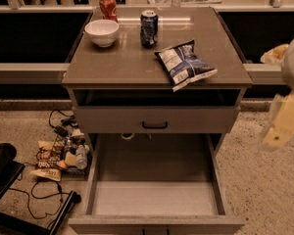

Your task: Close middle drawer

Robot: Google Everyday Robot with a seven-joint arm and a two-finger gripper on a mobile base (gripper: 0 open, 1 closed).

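The middle drawer is pulled far out toward me, and its long pale-grey inner tray is in full view. Its low front lies at the bottom edge of the view, with a bit of black handle at centre. My gripper is a pale blurred shape at the right edge. It hangs in the air beside the cabinet's right side, higher than the countertop, and is apart from the open drawer.
The upper drawer, with a black handle, stands slightly out under the countertop. On top are a white bowl, a red can, a dark can and a chip bag. Cables and clutter lie on the floor to the left.
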